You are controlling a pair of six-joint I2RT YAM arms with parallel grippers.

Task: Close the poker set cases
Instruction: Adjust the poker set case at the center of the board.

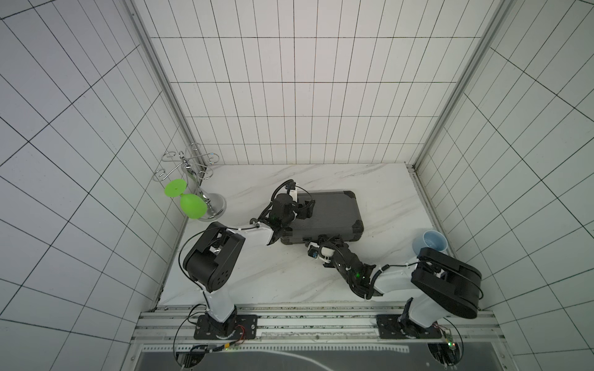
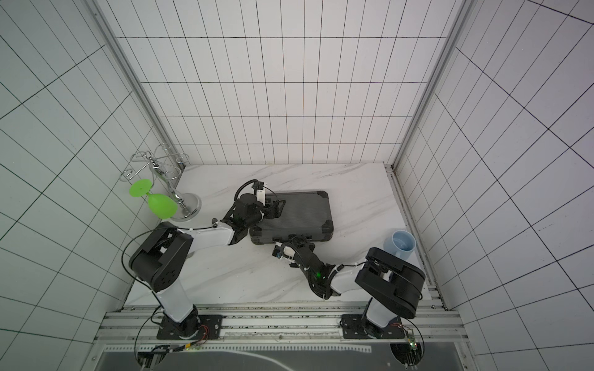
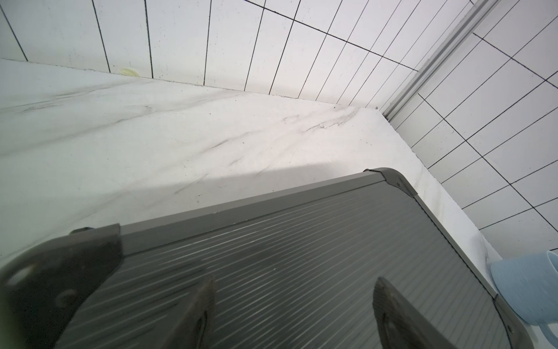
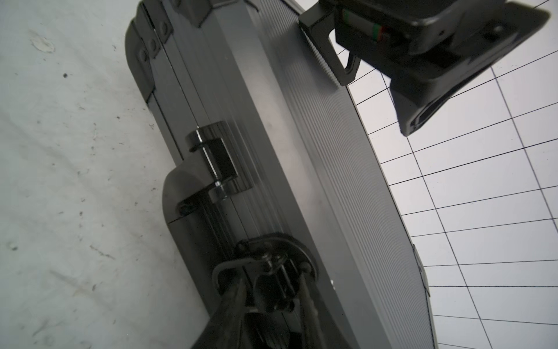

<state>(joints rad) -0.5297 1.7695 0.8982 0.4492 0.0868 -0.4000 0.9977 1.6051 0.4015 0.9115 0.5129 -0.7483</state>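
Observation:
One dark grey ribbed poker set case (image 1: 334, 213) (image 2: 305, 212) lies flat mid-table with its lid down. My left gripper (image 1: 307, 208) (image 2: 276, 208) rests over the lid's left part. In the left wrist view its jaws (image 3: 294, 282) stand wide apart over the ribbed lid (image 3: 302, 256), holding nothing. My right gripper (image 1: 328, 239) (image 2: 299, 239) is at the case's front edge. In the right wrist view its fingers (image 4: 271, 278) straddle a black latch (image 4: 271, 263) with small gaps either side, beside the black handle (image 4: 181, 193). The interior is hidden.
A light blue mug (image 1: 432, 245) (image 2: 403, 244) (image 3: 531, 290) stands at the table's right edge, near the right arm. At the back left a chrome glass rack (image 1: 193, 173) holds a green plastic wine glass (image 1: 189, 202). Tiled walls enclose three sides.

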